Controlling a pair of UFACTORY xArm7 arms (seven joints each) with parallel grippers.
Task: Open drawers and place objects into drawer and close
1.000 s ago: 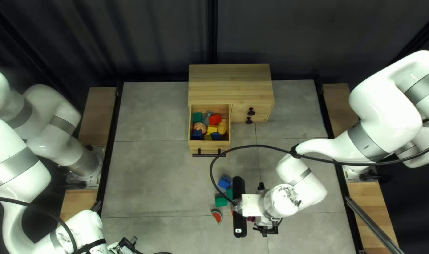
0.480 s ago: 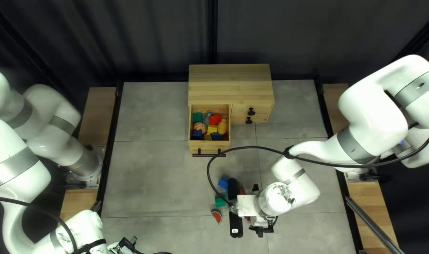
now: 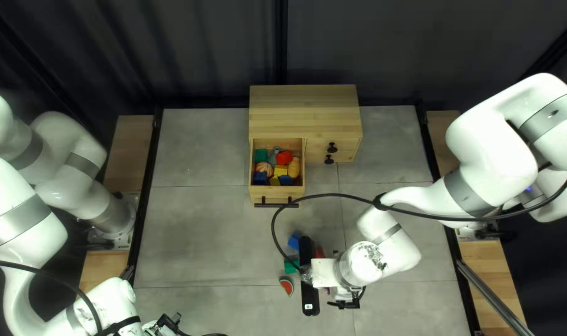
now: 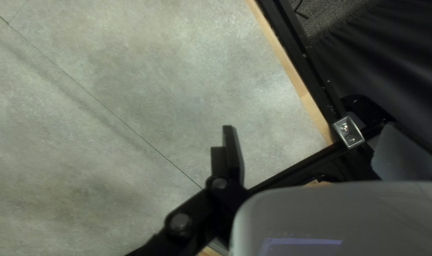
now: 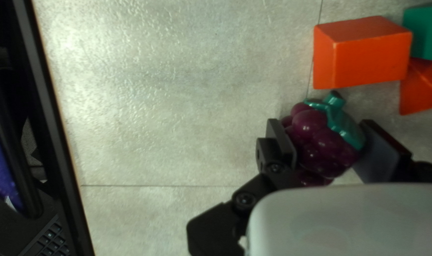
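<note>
And the right gripper (image 3: pixel 347 301) has slid left, clamped on glossy, knobbly purple grapes (image 5: pixel 320 142), hidden from above, nearer than the open wooden drawer (image 3: pixel 276 195), beside a smooth orange block (image 5: pixel 367 57)! Near left, the partly cut-off left gripper (image 3: pixel 168 323) has its fingers wide apart.

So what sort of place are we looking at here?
Probably a robotics lab or test station: white robot arms mounted at both sides of a table, a dark curtain behind it, and toy blocks with a small wooden cabinet as practice objects.
</note>
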